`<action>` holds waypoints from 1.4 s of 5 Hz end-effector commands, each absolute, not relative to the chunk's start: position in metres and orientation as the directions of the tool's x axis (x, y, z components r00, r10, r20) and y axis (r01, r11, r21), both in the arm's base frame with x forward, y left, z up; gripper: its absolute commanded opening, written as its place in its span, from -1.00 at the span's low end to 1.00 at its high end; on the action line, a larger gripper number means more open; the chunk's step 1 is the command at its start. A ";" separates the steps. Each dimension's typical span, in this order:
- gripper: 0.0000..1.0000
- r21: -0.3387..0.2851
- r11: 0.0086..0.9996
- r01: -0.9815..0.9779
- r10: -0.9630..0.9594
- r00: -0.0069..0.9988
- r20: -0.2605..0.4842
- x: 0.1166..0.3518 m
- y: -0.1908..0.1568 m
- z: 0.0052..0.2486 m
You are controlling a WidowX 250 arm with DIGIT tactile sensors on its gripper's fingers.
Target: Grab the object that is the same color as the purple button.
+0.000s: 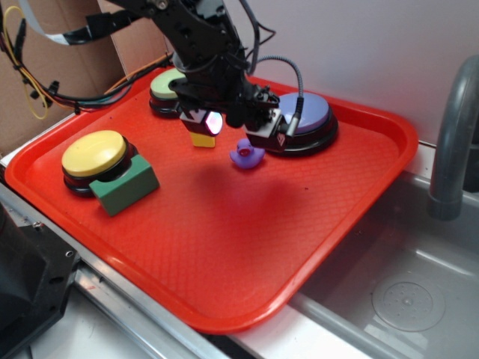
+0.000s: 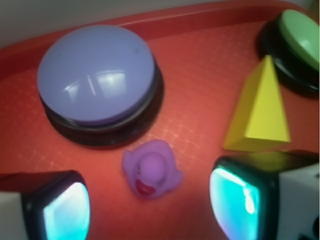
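Pincer (image 2: 150,200): spread wide, holding nothing.
Duck (image 2: 151,169): between its pads; descend straight, close gently, avoiding the purple button (image 2: 96,74).

Lab-style test bench: red tray (image 1: 359,224) beside plastic sink (image 1: 404,299), loose cables (image 1: 30,82).

Tray (image 1: 352,217): red plastic, fine diamond-textured floor, smooth glossy rim. Purple button (image 2: 97,72): smooth glossy plastic dome showing light reflections, on a shiny black base. Duck (image 2: 151,170): soft-looking purple rubber, matt, faint sheen on the head. Yellow wedge (image 2: 260,112): smooth, matt faces. Green block (image 1: 127,187): matt, flat finish. Tool (image 2: 150,205): black-framed pads (image 2: 235,200) with glossy, glowing translucent faces. Sink (image 1: 408,292): dull grey plastic.
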State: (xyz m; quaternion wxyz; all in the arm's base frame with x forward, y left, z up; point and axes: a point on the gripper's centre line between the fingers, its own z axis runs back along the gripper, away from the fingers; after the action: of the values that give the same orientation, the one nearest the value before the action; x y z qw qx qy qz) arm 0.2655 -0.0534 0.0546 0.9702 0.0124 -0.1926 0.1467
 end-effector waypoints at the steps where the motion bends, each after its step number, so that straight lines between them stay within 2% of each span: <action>1: 1.00 -0.058 0.959 -0.276 0.277 0.885 0.374 0.275 -0.047 0.043; 2: 1.00 -0.072 0.961 -0.269 0.276 0.886 0.372 0.275 -0.046 0.037; 3: -1.00 -0.068 0.961 -0.269 0.274 0.884 0.378 0.273 -0.047 0.035; 5: -1.00 -0.057 0.961 -0.269 0.271 0.886 0.377 0.277 -0.046 0.030; 6: -1.00 -0.050 0.958 -0.281 0.279 0.883 0.377 0.275 -0.044 0.039; 7: -1.00 -0.103 0.955 -0.277 0.296 0.893 0.338 0.268 -0.044 0.064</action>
State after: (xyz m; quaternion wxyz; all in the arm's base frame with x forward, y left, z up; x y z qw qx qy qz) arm 0.2548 -0.0462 0.0502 0.9769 -0.0205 -0.1524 0.1486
